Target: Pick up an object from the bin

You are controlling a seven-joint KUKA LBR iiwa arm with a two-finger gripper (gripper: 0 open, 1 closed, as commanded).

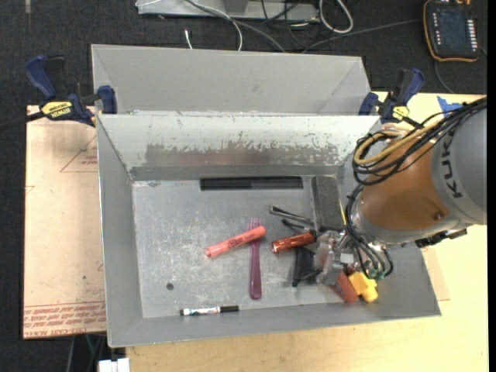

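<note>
**Camera view.** The gripper (304,270) hangs low over the right part of the bin (167,231); whether it is open or closed cannot be told. Just beside it, on the left, lies a red-handled tool (293,243) — judged the nearest candidate. A purple fork (255,273) and a pink marker (235,243) lie to the tool's left.

**Handling (judged).** The tool is probably light and stiff, and its smooth handle may roll or slip. Grip across the middle of the handle, square to its length — not at the thin tip.
</note>
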